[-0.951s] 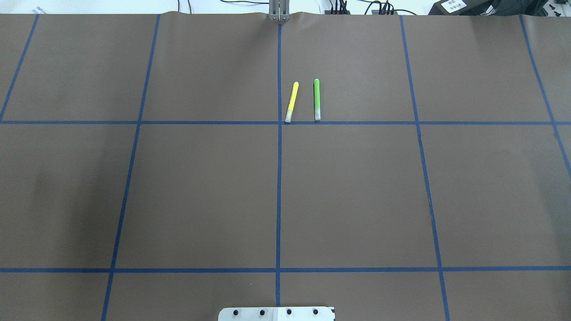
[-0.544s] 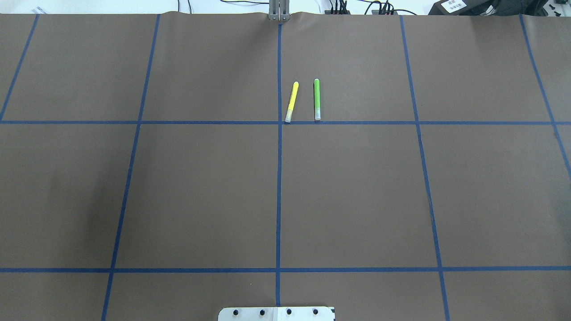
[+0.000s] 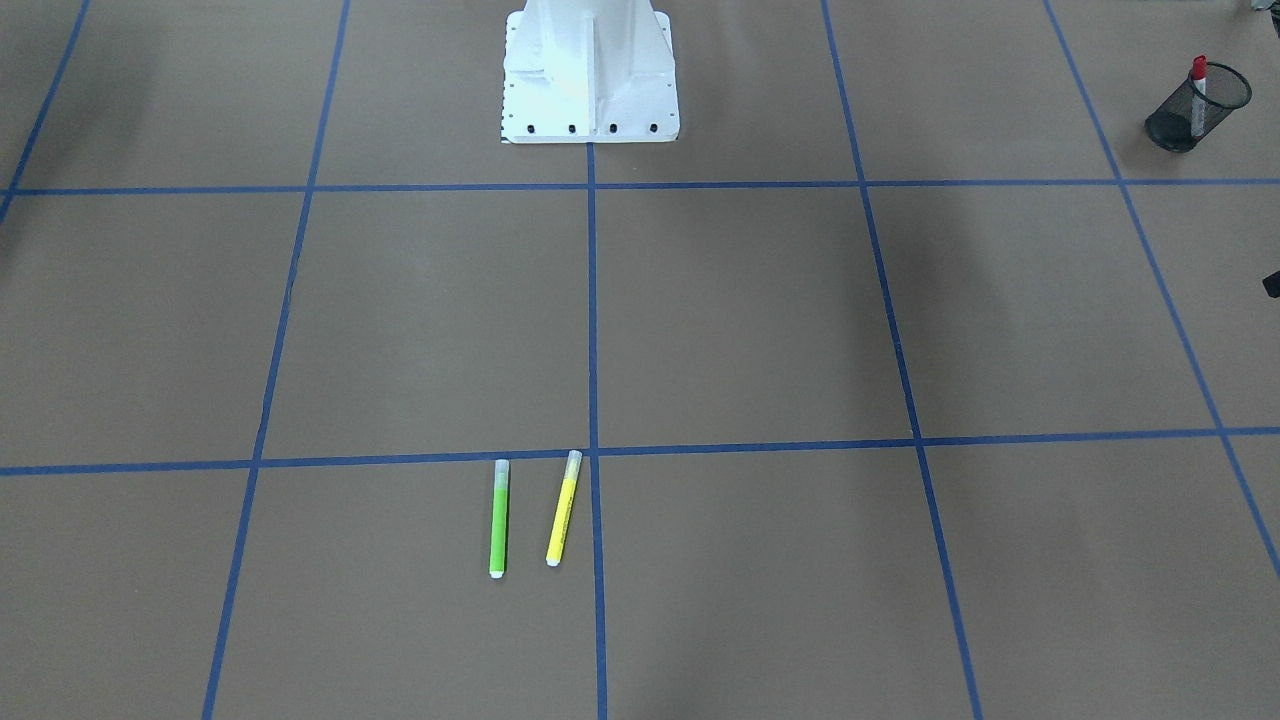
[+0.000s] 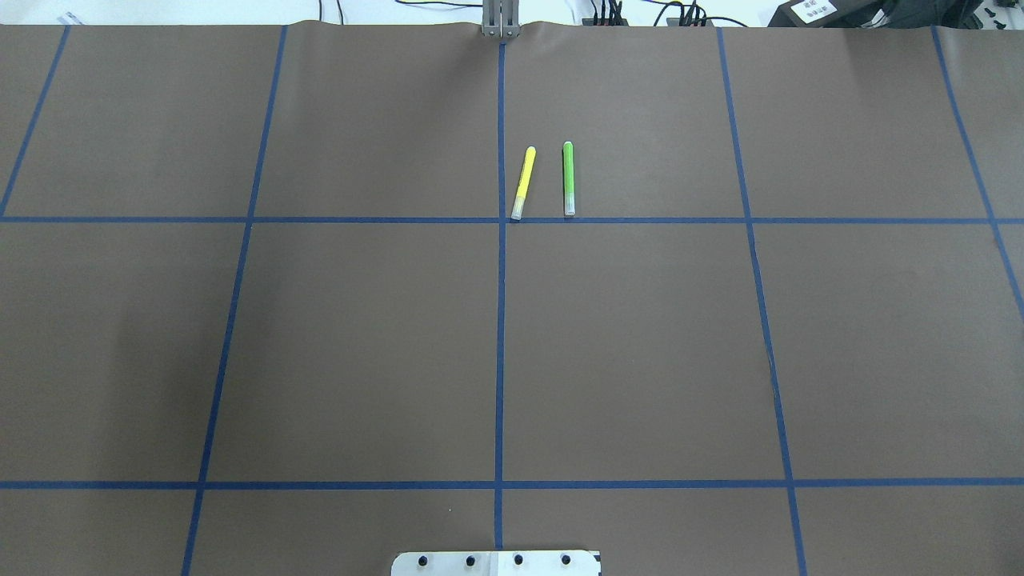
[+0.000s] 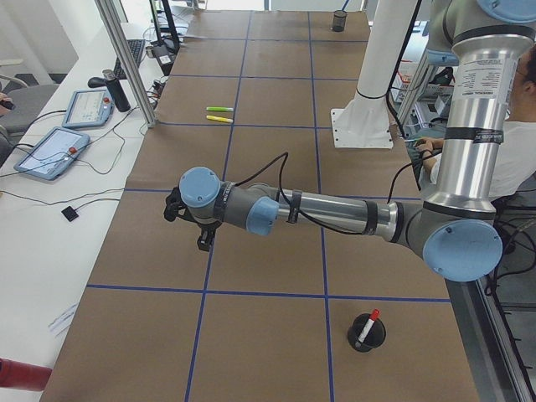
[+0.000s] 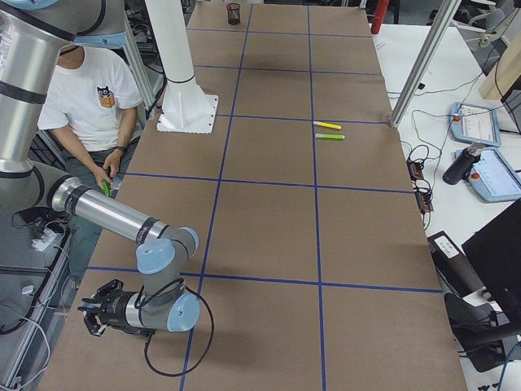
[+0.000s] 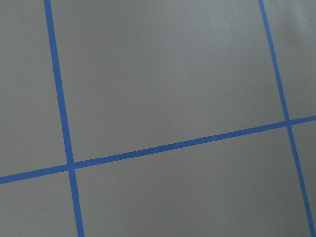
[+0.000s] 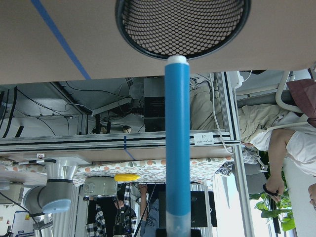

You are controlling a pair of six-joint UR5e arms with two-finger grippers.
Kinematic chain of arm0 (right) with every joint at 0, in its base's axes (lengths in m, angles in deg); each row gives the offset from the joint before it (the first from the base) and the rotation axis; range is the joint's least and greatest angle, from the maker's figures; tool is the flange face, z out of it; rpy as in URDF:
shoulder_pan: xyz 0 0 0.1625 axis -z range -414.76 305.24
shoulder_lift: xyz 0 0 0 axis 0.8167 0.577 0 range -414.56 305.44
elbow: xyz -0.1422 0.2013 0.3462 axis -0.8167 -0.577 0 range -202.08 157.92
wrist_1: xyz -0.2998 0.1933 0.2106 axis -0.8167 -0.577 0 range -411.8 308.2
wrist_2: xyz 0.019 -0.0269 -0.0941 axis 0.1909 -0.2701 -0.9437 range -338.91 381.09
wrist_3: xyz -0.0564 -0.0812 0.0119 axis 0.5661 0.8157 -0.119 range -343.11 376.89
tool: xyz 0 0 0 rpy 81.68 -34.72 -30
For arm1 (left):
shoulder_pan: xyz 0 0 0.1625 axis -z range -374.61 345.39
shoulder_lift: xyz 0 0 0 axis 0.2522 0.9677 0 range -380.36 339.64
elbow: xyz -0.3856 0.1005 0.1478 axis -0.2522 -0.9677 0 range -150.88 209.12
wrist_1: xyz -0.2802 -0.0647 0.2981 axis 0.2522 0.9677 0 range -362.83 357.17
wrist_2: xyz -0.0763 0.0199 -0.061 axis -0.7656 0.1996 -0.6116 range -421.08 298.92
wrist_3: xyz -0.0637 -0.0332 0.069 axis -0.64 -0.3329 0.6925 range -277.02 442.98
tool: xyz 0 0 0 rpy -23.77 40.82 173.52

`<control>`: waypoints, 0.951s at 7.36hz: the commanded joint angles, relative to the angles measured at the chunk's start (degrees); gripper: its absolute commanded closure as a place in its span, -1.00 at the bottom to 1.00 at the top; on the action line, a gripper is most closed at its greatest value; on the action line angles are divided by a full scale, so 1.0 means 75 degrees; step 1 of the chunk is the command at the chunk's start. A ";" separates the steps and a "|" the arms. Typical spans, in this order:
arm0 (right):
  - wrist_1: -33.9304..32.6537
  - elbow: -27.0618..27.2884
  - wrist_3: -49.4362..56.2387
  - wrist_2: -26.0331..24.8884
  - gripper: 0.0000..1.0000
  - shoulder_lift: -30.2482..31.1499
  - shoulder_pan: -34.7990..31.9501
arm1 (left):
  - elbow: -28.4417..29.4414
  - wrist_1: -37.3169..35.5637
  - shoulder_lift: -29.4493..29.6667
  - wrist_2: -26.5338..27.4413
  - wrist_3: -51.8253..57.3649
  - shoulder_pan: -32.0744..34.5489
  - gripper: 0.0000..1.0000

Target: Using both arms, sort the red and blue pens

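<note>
The blue pen fills the middle of the right wrist view, its white end pointing into a black mesh cup at the table's edge. My right gripper is shut on the pen's capped end, and it shows low over the near table end. The red pen stands in another black mesh cup, also seen from the left end. My left gripper hovers above bare table away from that cup; it is open. The left wrist view shows only brown table and blue tape.
A green marker and a yellow marker lie side by side at the far centre. The white robot base stands at the near edge. A seated person is beside the table. Tablets and cables lie along the far edge.
</note>
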 commanded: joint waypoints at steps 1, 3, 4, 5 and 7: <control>0.0245 -0.0437 -0.0019 0.0488 1.00 -0.0133 0.0012 | -0.0045 -0.0021 -0.0012 -0.0052 0.0000 0.0000 -1.00; 0.0234 -0.0439 -0.0042 0.0608 0.67 -0.0214 0.0012 | -0.0033 -0.0021 -0.0012 -0.0064 0.0000 0.0000 -1.00; 0.0233 -0.0509 -0.0053 0.0806 0.11 -0.0354 0.0012 | -0.0045 -0.0021 -0.0012 -0.0122 0.0000 0.0012 -1.00; 0.0245 -0.0509 -0.0088 0.1087 -0.97 -0.0402 0.0012 | -0.0022 -0.0021 -0.0012 -0.0122 0.0000 0.0012 -1.00; 0.0257 -0.0498 -0.0077 0.1334 -1.00 -0.0659 0.0012 | -0.0033 -0.0021 -0.0047 -0.0192 0.0000 0.0024 -1.00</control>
